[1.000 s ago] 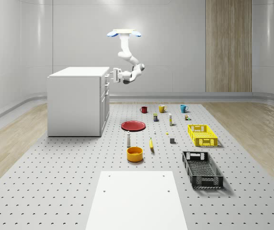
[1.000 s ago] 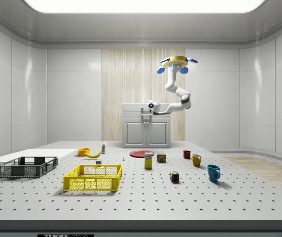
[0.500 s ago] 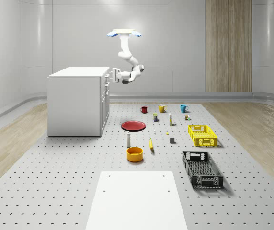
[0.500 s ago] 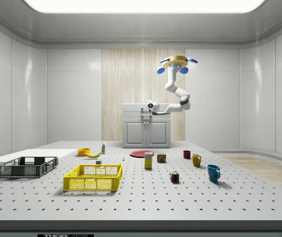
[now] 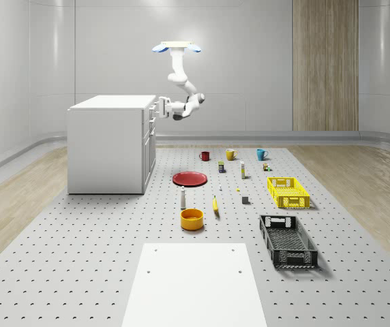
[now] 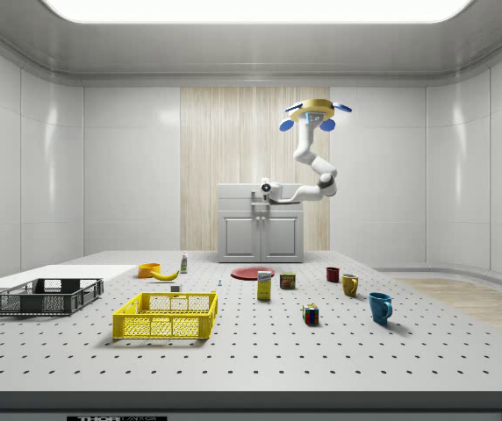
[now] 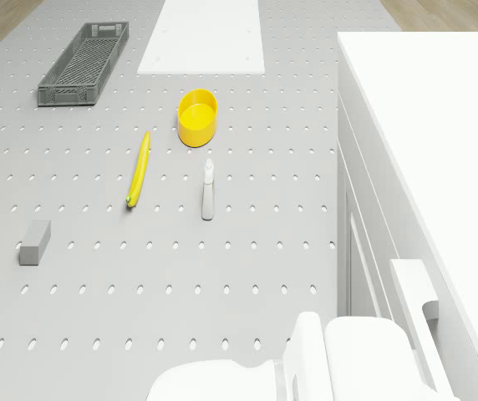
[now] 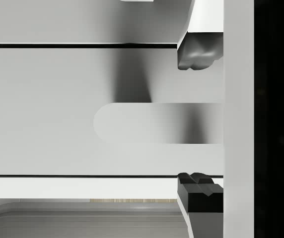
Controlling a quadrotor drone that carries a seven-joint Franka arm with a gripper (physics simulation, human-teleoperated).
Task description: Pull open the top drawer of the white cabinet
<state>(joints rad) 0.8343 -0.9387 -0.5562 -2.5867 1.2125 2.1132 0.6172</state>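
Observation:
The white cabinet (image 5: pixel 106 143) stands at the whole-scene view's left, its drawer fronts facing right. I hover high beside that face, drone body (image 5: pixel 176 48) above and the arm bent down toward the top drawer (image 5: pixel 152 109). My gripper (image 5: pixel 159 107) is level with this drawer, right at its front. In the wrist view the drawer's flat handle (image 8: pixel 152 123) lies across the gripper (image 8: pixel 199 123), one fingertip (image 8: pixel 196 54) on each side with a gap, so it is open. The drone view has the handle (image 7: pixel 413 305) beside my wrist.
On the perforated floor right of the cabinet lie a red plate (image 5: pixel 190 178), a bottle (image 5: pixel 183 198), an orange bowl (image 5: pixel 191 219), a banana (image 5: pixel 215 204), three mugs, a yellow crate (image 5: pixel 288 191) and a black crate (image 5: pixel 288 240). A white board (image 5: pixel 195 286) lies in front.
The arm's elbow and gripper have shifted slightly toward the cabinet front. The drone body stays where it was, and the drawer has not moved.

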